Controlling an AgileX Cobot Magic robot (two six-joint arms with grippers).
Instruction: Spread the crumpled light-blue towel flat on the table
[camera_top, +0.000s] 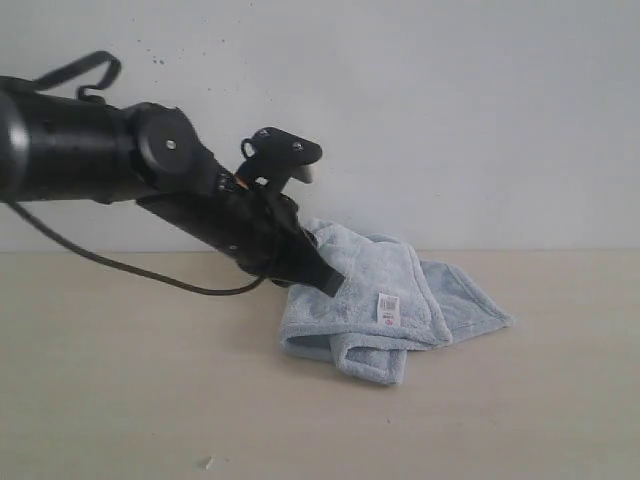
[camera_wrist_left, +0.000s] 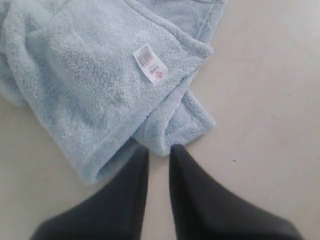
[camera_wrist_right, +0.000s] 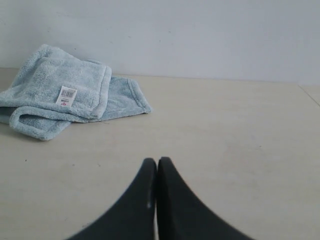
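Note:
The light-blue towel (camera_top: 375, 300) lies folded and crumpled on the beige table (camera_top: 120, 400), its white barcode tag (camera_top: 388, 309) facing up. My left gripper (camera_wrist_left: 159, 150) is open, its black fingers well above the table with nothing between them. In the exterior view the left gripper (camera_top: 325, 280) overlaps the towel's left edge. My right gripper (camera_wrist_right: 157, 161) is shut and empty, well apart from the towel (camera_wrist_right: 60, 92). The right arm is out of the exterior view.
A white speckled wall (camera_top: 450, 100) rises behind the table. The left arm's black cable (camera_top: 150, 272) hangs in a loop above the tabletop. A small white speck (camera_top: 208, 462) lies near the front edge.

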